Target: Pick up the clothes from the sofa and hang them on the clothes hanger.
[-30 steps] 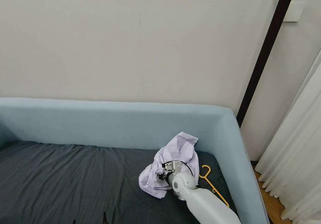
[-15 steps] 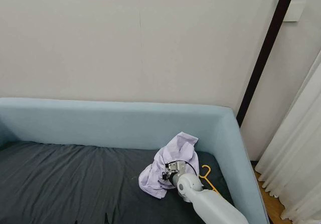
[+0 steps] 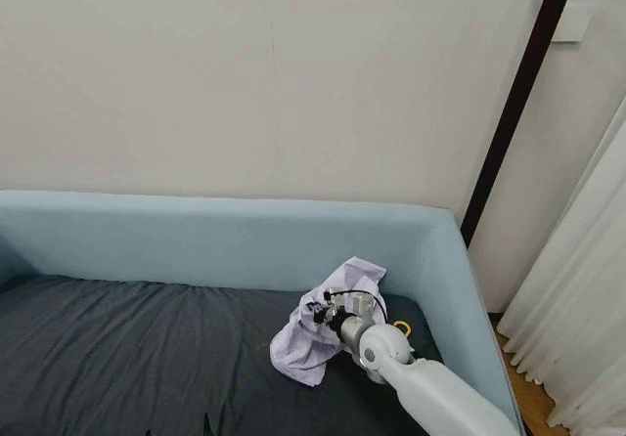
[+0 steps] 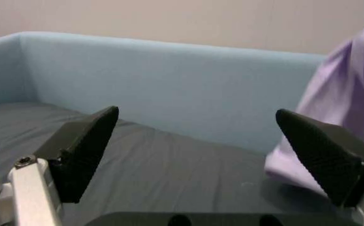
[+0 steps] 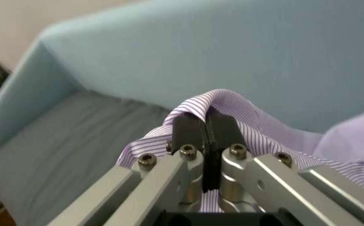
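- Head view first: a pale blue sofa (image 3: 225,240) with a dark grey seat cushion (image 3: 117,348), pushed up against a plain off-white wall (image 3: 274,84).
- On the right side of the room, a dark slanted post (image 3: 515,113) runs up the wall, and a white curtain (image 3: 577,338) hangs just past the sofa's arm.
- The shirt (image 3: 293,350), lilac with thin stripes, is crumpled in the far right corner of the seat. Its lower part rests on the cushion and the rest is lifted off it.
- The right gripper (image 5: 204,126) is well above the cushion, lifting the shirt. In the right wrist view its two fingers are pressed together on a fold of the shirt, and the cloth arches over the tips.
- A bit of yellow hanger (image 3: 402,329) peeks out just beside the right arm, on the cushion to the right of the shirt. It's mostly hidden, so I can't say how it lies.
- The left gripper (image 4: 196,115) hangs well above the bare cushion with its fingers spread wide apart. The shirt is off to one side and not touching it.
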Robot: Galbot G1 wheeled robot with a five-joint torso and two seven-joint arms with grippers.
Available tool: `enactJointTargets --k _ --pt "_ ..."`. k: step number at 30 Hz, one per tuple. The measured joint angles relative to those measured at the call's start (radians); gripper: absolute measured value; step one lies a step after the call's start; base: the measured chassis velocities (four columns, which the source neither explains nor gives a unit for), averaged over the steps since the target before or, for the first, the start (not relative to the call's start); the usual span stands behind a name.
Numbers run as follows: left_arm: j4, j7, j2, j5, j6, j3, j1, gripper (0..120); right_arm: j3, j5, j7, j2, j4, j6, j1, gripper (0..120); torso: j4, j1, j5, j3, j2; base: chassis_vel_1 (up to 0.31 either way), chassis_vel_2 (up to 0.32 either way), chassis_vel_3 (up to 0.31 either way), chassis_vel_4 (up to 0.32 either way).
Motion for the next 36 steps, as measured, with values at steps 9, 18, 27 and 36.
enactJointTargets --k 9,18,27,36 --pt "-0.005 -0.003 0.003 -0.002 -0.008 0.005 -0.004 99 -0.016 0.211 0.089 -0.096 0.236 -0.034 0.246 0 -0.0002 0.0 -0.0001 0.0 0.0 0.0 0.0 0.0 0.0" --pt "-0.009 -0.007 0.001 -0.013 -0.009 -0.003 -0.012 99 -0.064 0.376 0.097 -0.098 0.321 -0.017 0.491 0 0.0 0.0 -0.0003 0.0 0.0 0.0 0.0 0.0 0.0" --pt "-0.021 -0.014 -0.035 -0.007 -0.019 -0.009 0.015 99 -0.053 0.5 0.144 -0.064 0.363 -0.006 0.731 0 0.0002 0.0 -0.0001 0.0 0.0 0.0 0.0 0.0 0.0" --pt "-0.01 -0.013 -0.046 0.018 -0.014 -0.013 0.026 99 0.011 0.428 0.283 -0.142 0.412 -0.042 0.34 0 -0.0006 0.0 0.0011 0.0 0.0 0.0 0.0 0.0 0.0"
